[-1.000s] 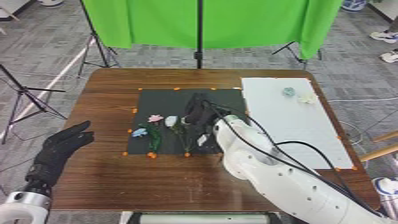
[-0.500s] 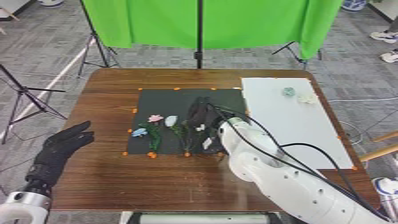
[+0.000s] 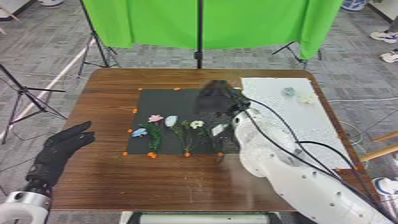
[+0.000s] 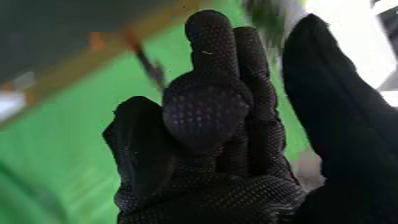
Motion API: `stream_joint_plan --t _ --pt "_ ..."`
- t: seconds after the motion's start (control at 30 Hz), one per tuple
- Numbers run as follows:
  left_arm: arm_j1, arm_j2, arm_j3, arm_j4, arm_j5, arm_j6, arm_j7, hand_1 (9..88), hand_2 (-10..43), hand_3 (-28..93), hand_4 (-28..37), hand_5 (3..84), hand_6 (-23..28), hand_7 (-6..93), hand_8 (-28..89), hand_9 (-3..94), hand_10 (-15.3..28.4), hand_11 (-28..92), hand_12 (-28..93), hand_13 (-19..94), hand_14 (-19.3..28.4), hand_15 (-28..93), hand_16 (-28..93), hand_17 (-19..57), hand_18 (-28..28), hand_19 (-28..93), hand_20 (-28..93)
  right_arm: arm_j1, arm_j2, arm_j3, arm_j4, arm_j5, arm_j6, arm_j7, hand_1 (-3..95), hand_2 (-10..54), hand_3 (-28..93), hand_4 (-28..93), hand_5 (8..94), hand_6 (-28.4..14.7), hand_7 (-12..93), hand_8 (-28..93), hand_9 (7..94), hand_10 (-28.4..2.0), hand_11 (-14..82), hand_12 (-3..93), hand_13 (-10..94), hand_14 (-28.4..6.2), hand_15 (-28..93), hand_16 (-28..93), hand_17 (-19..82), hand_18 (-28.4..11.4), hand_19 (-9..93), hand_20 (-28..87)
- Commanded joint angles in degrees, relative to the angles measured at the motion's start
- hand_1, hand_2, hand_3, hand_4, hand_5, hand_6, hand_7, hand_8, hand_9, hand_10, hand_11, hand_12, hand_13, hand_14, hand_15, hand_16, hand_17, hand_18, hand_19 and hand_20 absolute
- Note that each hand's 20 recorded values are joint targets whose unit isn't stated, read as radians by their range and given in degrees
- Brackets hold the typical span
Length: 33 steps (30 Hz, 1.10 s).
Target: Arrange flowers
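In the head view my right hand [image 3: 213, 97] is over the far part of the black mat [image 3: 169, 99], past the row of flowers. In the right wrist view the hand [image 4: 222, 185] has relaxed fingers and holds nothing. On the mat, a blue flower [image 3: 139, 132], a pink flower [image 3: 155, 118], a white flower [image 3: 171, 120] and another white flower [image 3: 196, 124] lie side by side, stems towards me. A whitish part of my right wrist shows right of them. My left hand [image 3: 60, 147] is open beside the table's left edge.
A white sheet [image 3: 282, 125] covers the table's right side, with a pale teal flower [image 3: 288, 91] and a cream flower [image 3: 306, 99] at its far end. The brown table [image 3: 160, 185] extends nearer me, and a green cloth [image 3: 249, 25] hangs beyond it.
My right hand has moved away from the flowers towards the mat's far right part, and its arm has shifted right. The second white flower has come into sight. The left hand has stayed put.
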Motion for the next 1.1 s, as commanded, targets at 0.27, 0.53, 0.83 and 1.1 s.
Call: stream_joint_plan --t 0.27,0.53,0.83,1.1 --pt "1.4 -0.86 -0.5 -0.42 0.23 0.02 -0.05 32.5 4.3 65 -10.8 41.4 5.8 8.5 -6 42.1 13.8 17 11 34 18.6 15 2 4.5 14.9 12 18 -1.1 9.5 18.8 9.5 -11.2 -15.7 12.4 29.0 -9.5 63 -10 49.7 -4.4 9 -6 54.7 -20.8 10.7 23.4 70 -13.2 63 35 45 -21.9 92 53" --pt "1.8 -1.25 -0.67 -0.67 0.35 0.19 0.03 32.5 4.3 65 -10.8 41.4 5.8 8.5 -6 42.1 13.8 17 11 34 18.7 15 2 4.5 14.9 12 18 0.3 10.6 17.2 16.1 -13.6 -17.5 14.3 28.1 -9.5 63 -11 45.1 -3.9 9 -5 47.5 -22.3 6.2 22.8 64 -16.7 64 33 40 -24.8 89 53" --pt "1.9 -1.68 -0.73 -0.64 0.31 -0.05 0.26 32.4 4.2 65 -10.7 41.3 5.8 8.5 -6 42.1 13.8 17 11 34 18.6 15 2 4.5 14.9 12 18 -1.5 9.9 16.9 21.1 -12.4 -15.0 13.4 30.8 -9.5 65 -12 44.2 -1.3 11 -6 48.1 -22.5 6.8 22.6 65 -15.8 66 32 39 -24.8 87 53" --pt "1.7 -1.68 -0.66 -0.47 0.29 0.09 0.24 32.4 4.3 65 -10.8 41.4 5.9 8.4 -6 42.1 13.8 17 11 34 18.5 15 2 4.5 14.9 12 18 -3.6 9.0 15.8 23.4 -10.3 -8.8 11.8 40.7 -9.5 70 -16 52.2 2.3 17 -10 55.6 -19.1 10.9 20.7 71 -11.2 66 31 42 -22.6 87 53"
